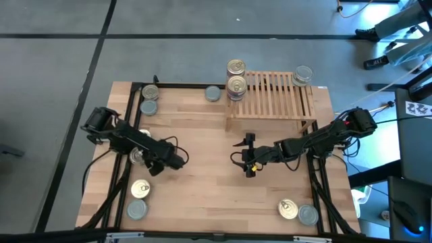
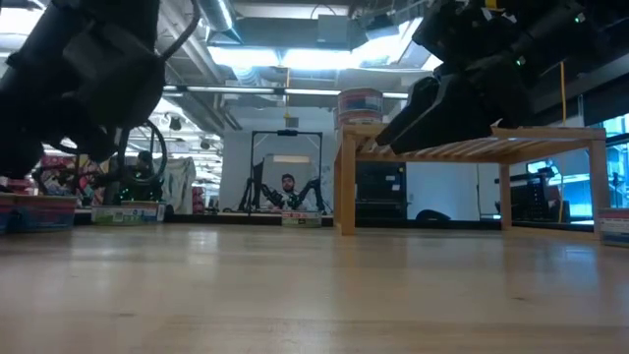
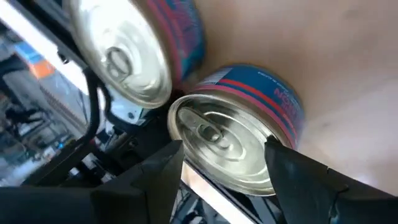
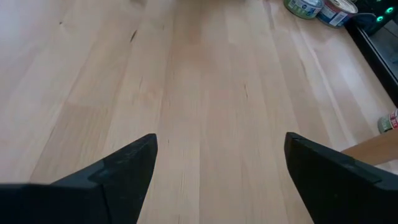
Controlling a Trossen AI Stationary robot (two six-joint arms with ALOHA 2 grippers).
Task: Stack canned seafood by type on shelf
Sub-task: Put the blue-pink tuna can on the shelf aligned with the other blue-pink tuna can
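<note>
Closest to the left wrist camera, a silver-topped can (image 3: 233, 146) with a red-and-blue label sits between the left gripper's (image 1: 140, 157) spread fingers (image 3: 311, 180), apparently not yet clamped; a second can (image 3: 134, 46) lies just beyond. At centre of the high view, the right gripper (image 1: 248, 154) hangs wide open and empty over bare tabletop (image 1: 202, 196). Farther up, the shelf (image 1: 277, 94) carries stacked cans (image 1: 236, 84) on its left end.

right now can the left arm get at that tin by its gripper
Probably yes. The left gripper is open with a finger on each side of the tin. A second tin sits close beside it and might get nudged.
</note>
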